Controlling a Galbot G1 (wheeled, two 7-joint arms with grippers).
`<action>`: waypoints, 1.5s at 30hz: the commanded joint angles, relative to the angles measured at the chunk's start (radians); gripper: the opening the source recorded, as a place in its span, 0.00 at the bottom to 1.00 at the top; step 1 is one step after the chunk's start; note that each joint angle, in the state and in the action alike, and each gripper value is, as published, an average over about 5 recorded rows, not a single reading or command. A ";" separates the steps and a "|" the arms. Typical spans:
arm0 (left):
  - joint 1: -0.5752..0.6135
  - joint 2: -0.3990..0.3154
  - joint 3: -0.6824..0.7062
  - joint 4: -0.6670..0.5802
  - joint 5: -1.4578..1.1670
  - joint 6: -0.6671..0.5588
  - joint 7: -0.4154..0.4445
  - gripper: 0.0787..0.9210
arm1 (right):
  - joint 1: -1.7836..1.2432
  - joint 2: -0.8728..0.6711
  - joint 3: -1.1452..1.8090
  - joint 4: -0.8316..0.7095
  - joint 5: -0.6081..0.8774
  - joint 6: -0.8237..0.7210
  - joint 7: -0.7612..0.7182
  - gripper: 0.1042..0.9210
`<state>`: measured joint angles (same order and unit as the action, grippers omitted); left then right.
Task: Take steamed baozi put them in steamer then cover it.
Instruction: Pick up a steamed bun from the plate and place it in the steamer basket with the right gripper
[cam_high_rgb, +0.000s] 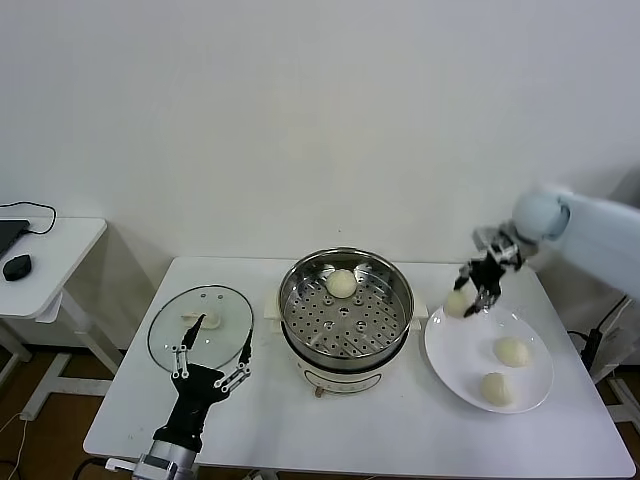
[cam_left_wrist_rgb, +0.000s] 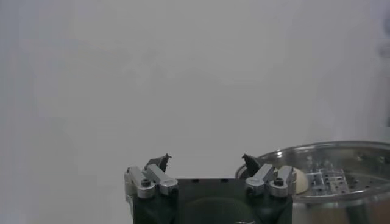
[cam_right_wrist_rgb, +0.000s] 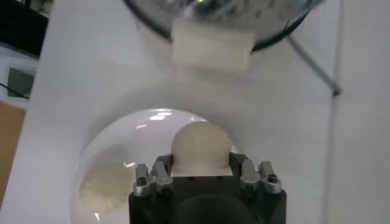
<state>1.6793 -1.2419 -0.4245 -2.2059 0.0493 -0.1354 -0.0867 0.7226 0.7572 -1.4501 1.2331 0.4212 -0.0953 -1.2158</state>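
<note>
**Right claw holds a bun above the plate's edge**

Right claw (cam_high_rgb: 470, 292) is clamped on a steamed bun (cam_high_rgb: 457, 303), lifted over the near-steamer edge of the white plate (cam_high_rgb: 452, 362). From the right wrist, the same bun (cam_right_wrist_rgb: 200, 148) sits wedged between the two fingers, filling the gap.

Table (cam_high_rgb: 380, 425): white, holds everything below.

Steamer (cam_high_rgb: 300, 280): shiny metal basket with holes in its floor, on a white pot base, at the middle of the table. One bun (cam_high_rgb: 341, 283) lies inside, toward the far rim. The left wrist view catches the steamer rim (cam_left_wrist_rgb: 341, 149) with that bun (cam_left_wrist_rgb: 298, 180) just showing behind a finger.

Plate: on the robot's right of the steamer, near it but apart. Two buns rest on it, one (cam_high_rgb: 512, 351) nearer the middle, one (cam_high_rgb: 496, 389) closer to the front edge.

Lid (cam_high_rgb: 200, 325): clear glass, metal rim, cream handle, lying flat on the table on the robot's left of the steamer.

Left claw (cam_high_rgb: 211, 351): fingers spread wide, holding nothing, at the near edge of the lid. Its fingers (cam_left_wrist_rgb: 152, 179) show well apart in the left wrist view.
</note>
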 joint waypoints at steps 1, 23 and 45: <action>-0.002 0.002 0.006 -0.002 0.000 0.000 -0.001 0.88 | 0.302 0.200 -0.146 0.097 0.222 -0.060 -0.025 0.66; -0.011 -0.003 0.008 0.003 0.002 -0.002 -0.004 0.88 | 0.043 0.581 -0.204 0.025 0.384 -0.203 0.292 0.65; -0.015 -0.001 -0.003 0.013 0.002 -0.012 -0.001 0.88 | -0.068 0.622 -0.181 -0.039 0.342 -0.222 0.321 0.66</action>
<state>1.6634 -1.2431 -0.4265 -2.1951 0.0514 -0.1466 -0.0880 0.6853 1.3566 -1.6334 1.2038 0.7682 -0.3095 -0.9079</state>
